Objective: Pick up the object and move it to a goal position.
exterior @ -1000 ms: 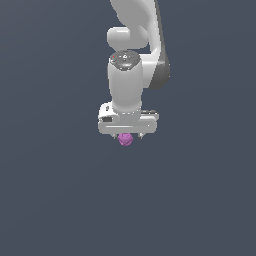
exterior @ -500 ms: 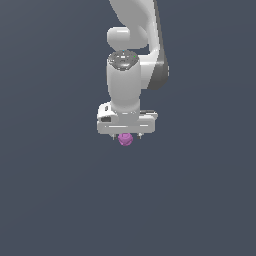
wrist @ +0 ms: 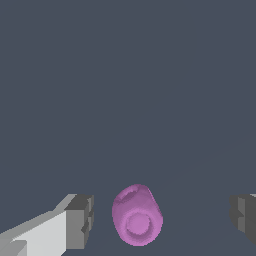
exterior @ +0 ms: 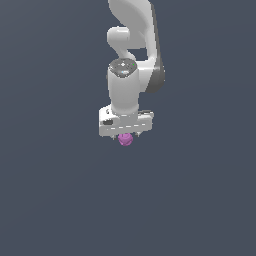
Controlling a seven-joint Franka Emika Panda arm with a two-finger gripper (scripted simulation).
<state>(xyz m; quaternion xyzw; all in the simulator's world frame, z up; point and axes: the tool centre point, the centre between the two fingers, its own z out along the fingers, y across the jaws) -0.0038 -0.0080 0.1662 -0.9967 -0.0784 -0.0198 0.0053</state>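
The end effector [exterior: 125, 136] hangs straight down from the white Panda arm [exterior: 131, 60], with the magenta-purple object [exterior: 125, 139] directly beneath its white body, on the dark grey surface [exterior: 55, 200]. In the wrist view the object [wrist: 137, 215] reads less as a ball than as a stubby, rounded cylinder with a ringed end face. It lies between the two dark finger pads [wrist: 80, 221], which stand wide apart, clear gaps showing on both sides; nothing is clamped yet.

The step in hand looks like the final descent and grasp. To do it well, centre the object between the pads before squeezing, since it sits nearer one pad than the other. Bring the pads down to its widest part, then close slowly, because a rounded body could roll or squirt out if pinched high or off-centre. No goal marker is visible here.
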